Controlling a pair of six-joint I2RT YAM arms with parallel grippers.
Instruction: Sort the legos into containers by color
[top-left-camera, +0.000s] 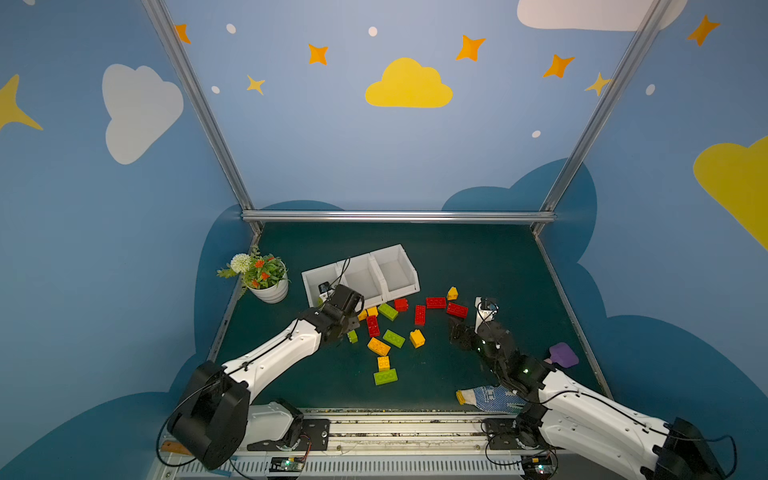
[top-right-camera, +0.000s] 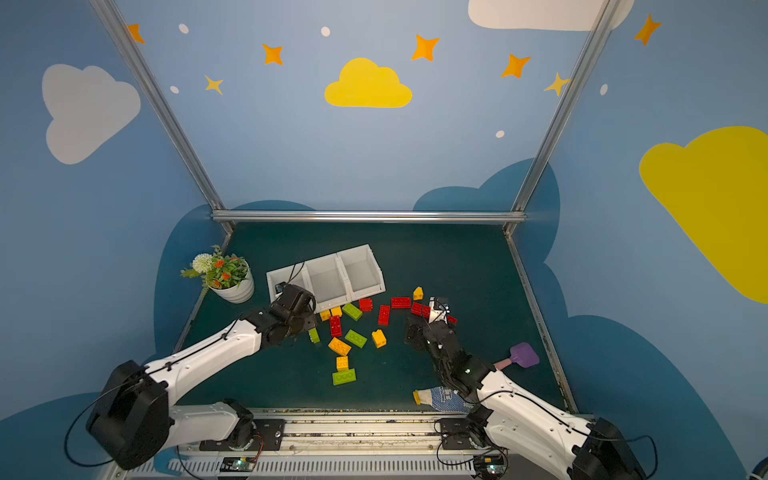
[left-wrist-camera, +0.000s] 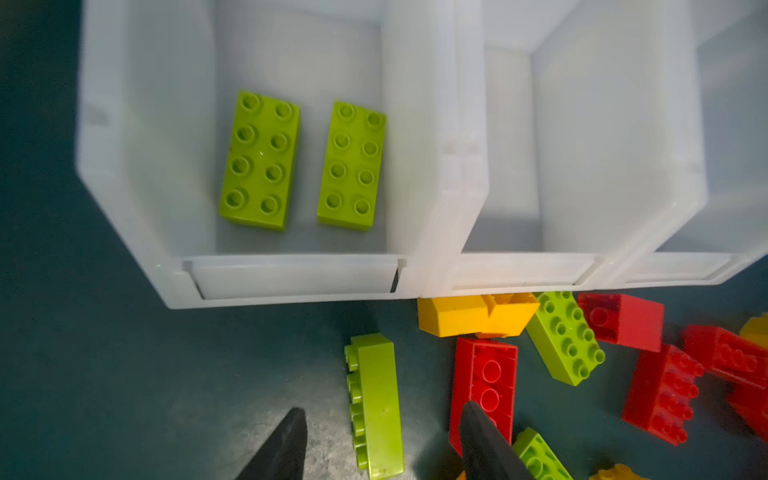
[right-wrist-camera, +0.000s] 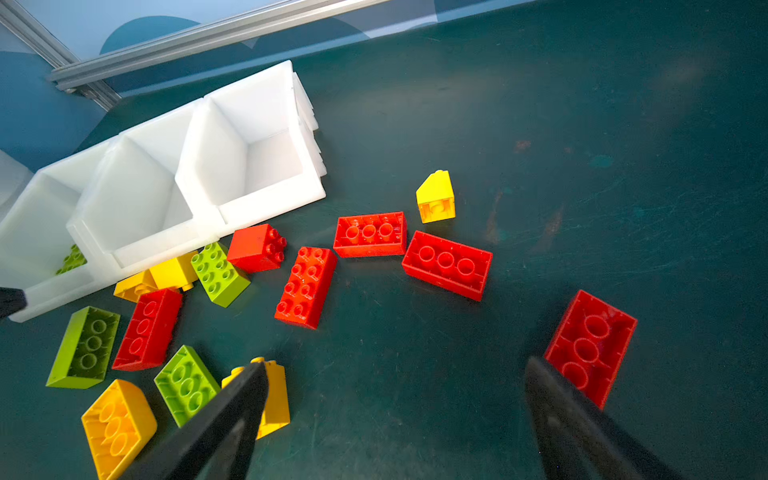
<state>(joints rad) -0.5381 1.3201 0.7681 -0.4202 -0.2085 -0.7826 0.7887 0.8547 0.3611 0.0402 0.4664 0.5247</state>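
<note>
The containers (left-wrist-camera: 291, 276) are seen as three white bins of smooth, faintly translucent plastic, joined in a row, each with sloped side walls and a low front lip. They are set askew on a dark green mat (right-wrist-camera: 582, 166) whose surface is dulled by scuffs and fine scratches. In the end bin, the one on the left in both top views, two lime bricks (left-wrist-camera: 259, 160) are laid flat, studs up and nearly parallel, with a narrow strip of bin floor between them. The floors of the other two bins show only plain white. The legos (right-wrist-camera: 306, 286) are glossy, hard-edged blocks in red, lime and yellow-orange. Most are scattered on the mat just in front of the bins, some touching the front lips. Several are turned over so that their hollow undersides and round tubes are shown, while a yellow sloped brick (right-wrist-camera: 435, 197) is stood apart, roof-shaped. The left gripper (left-wrist-camera: 382, 407) is held above the mat near the end bin with its dark fingers parted and nothing clasped – a lime brick on its side (left-wrist-camera: 380, 399) is seen on the mat between them, clear of both. The right gripper (right-wrist-camera: 395, 363) is spread wide over bare mat and grasps nothing – an upturned red brick (right-wrist-camera: 590, 347) lies just beside one finger.
</note>
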